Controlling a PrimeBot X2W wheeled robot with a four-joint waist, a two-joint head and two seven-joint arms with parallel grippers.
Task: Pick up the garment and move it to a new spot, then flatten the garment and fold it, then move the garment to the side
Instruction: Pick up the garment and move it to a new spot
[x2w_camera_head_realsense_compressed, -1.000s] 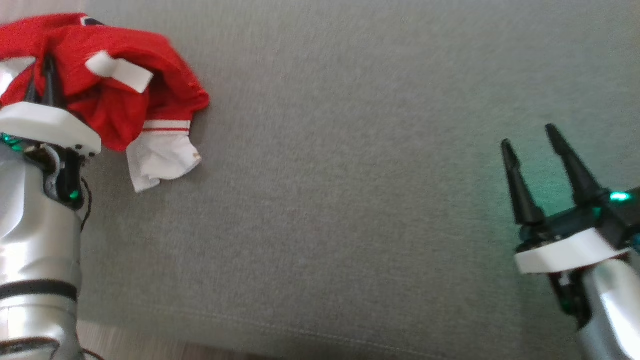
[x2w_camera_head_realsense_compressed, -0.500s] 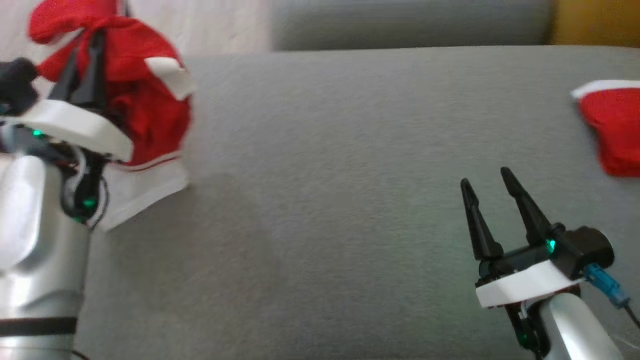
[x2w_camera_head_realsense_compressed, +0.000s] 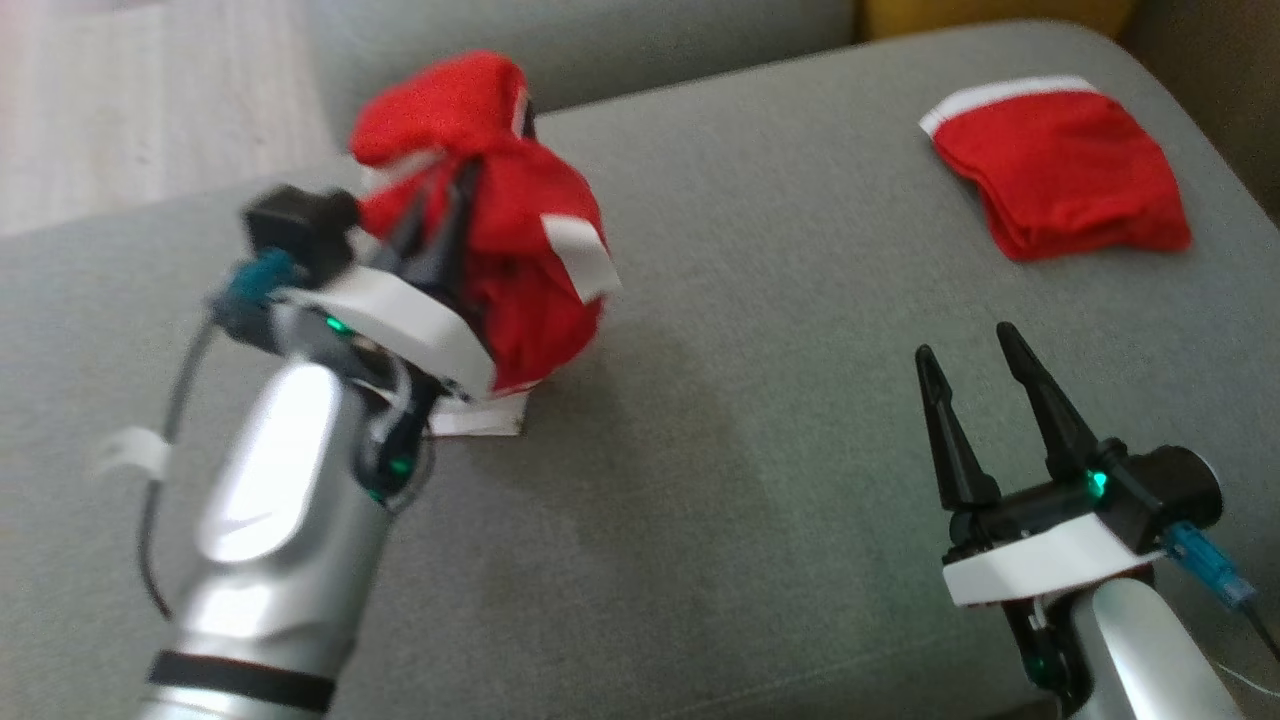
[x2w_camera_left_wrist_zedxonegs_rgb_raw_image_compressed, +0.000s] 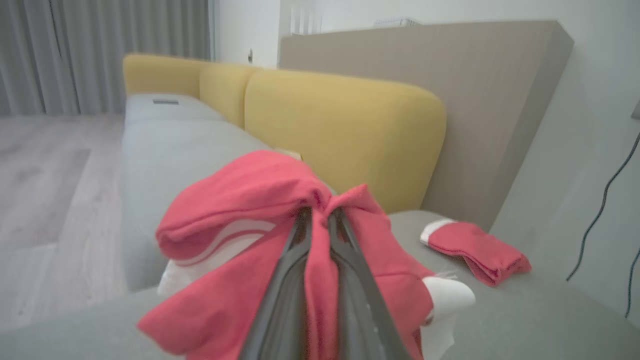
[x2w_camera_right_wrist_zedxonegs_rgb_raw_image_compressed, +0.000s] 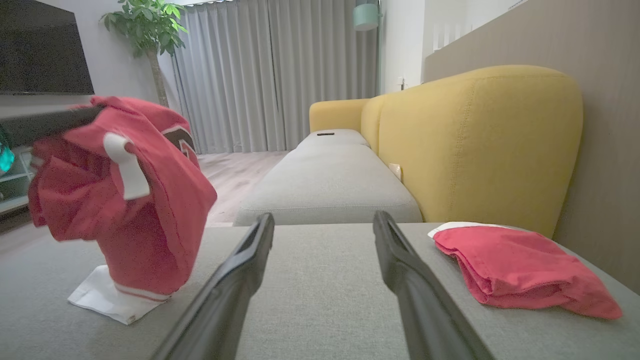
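The garment (x2w_camera_head_realsense_compressed: 520, 260) is a red jersey with white trim, bunched and hanging from my left gripper (x2w_camera_head_realsense_compressed: 452, 192) above the grey sofa seat (x2w_camera_head_realsense_compressed: 700, 450). Both left fingers are shut on a pinch of its red fabric (x2w_camera_left_wrist_zedxonegs_rgb_raw_image_compressed: 320, 200). Its white lower end (x2w_camera_right_wrist_zedxonegs_rgb_raw_image_compressed: 107, 300) still touches the seat. In the right wrist view the garment (x2w_camera_right_wrist_zedxonegs_rgb_raw_image_compressed: 135, 200) hangs at the left. My right gripper (x2w_camera_head_realsense_compressed: 965, 340) stands open over the seat at the lower right, well apart from the garment, with nothing between its fingers (x2w_camera_right_wrist_zedxonegs_rgb_raw_image_compressed: 250, 260).
A second red garment (x2w_camera_head_realsense_compressed: 1060, 175) lies folded at the seat's far right corner, also seen as the folded garment (x2w_camera_right_wrist_zedxonegs_rgb_raw_image_compressed: 520, 272) beside the yellow backrest (x2w_camera_right_wrist_zedxonegs_rgb_raw_image_compressed: 475, 145). Wooden floor (x2w_camera_head_realsense_compressed: 150, 100) lies beyond the seat's left edge. Another sofa section (x2w_camera_right_wrist_zedxonegs_rgb_raw_image_compressed: 330, 175) extends behind.
The camera has swung, shifting the whole view. My left gripper has lifted the garment partly off the seat and carried it toward the middle. The right gripper stays open.
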